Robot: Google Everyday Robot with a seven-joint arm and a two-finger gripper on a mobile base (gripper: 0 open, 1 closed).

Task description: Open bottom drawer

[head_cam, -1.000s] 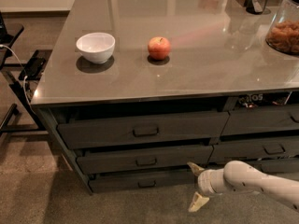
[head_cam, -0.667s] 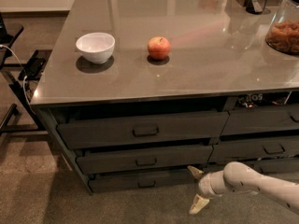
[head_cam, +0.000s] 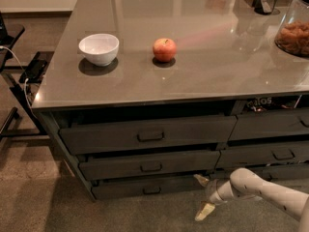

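Observation:
The bottom drawer (head_cam: 145, 187) is the lowest, thinnest dark-grey front of the left stack, with a small loop handle (head_cam: 152, 190) at its centre. It sits nearly flush under the two taller drawers. My gripper (head_cam: 203, 195) is low near the floor, just right of that drawer's right end, on the end of the white arm (head_cam: 260, 190) coming in from the lower right. Its two pale fingers are spread apart, one (head_cam: 202, 179) above and one (head_cam: 204, 211) below, holding nothing. It is well right of the handle.
A white bowl (head_cam: 99, 48) and a red apple (head_cam: 164, 50) sit on the grey countertop (head_cam: 193, 81). A glass jar (head_cam: 293, 33) stands at the right edge. A right-hand drawer stack (head_cam: 270, 139) adjoins. A black stand with cables (head_cam: 24, 81) is at left. Carpet floor (head_cam: 48, 202) lies in front.
The gripper and arm have moved down slightly, staying near the bottom drawer's right end. The drawers have not moved.

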